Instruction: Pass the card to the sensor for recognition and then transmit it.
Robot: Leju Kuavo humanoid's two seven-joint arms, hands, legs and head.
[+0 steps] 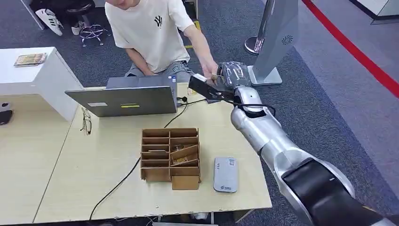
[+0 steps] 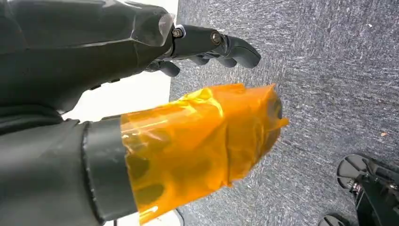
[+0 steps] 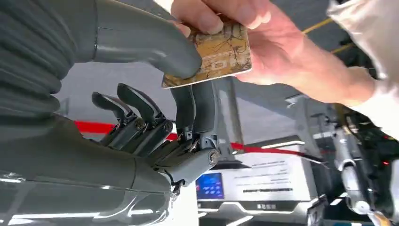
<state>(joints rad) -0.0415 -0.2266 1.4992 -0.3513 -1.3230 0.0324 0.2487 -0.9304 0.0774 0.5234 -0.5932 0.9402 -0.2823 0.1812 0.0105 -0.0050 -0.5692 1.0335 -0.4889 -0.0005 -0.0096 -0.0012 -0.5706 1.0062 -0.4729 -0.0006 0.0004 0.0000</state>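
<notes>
The wooden table (image 1: 108, 155) carries a laptop (image 1: 124, 99), cardboard organizer (image 1: 170, 157), sensor (image 1: 225, 174) and glasses (image 1: 86, 121).

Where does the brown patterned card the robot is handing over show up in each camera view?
Head view: the brown patterned card is a thin sliver at the far table edge, between the right robot hand and the person's hand.
Right wrist view: it is large, pinched by the grey thumb, with the person's fingers on it.
Left wrist view: not in it.
Shared landmark: the person's hand.
</notes>
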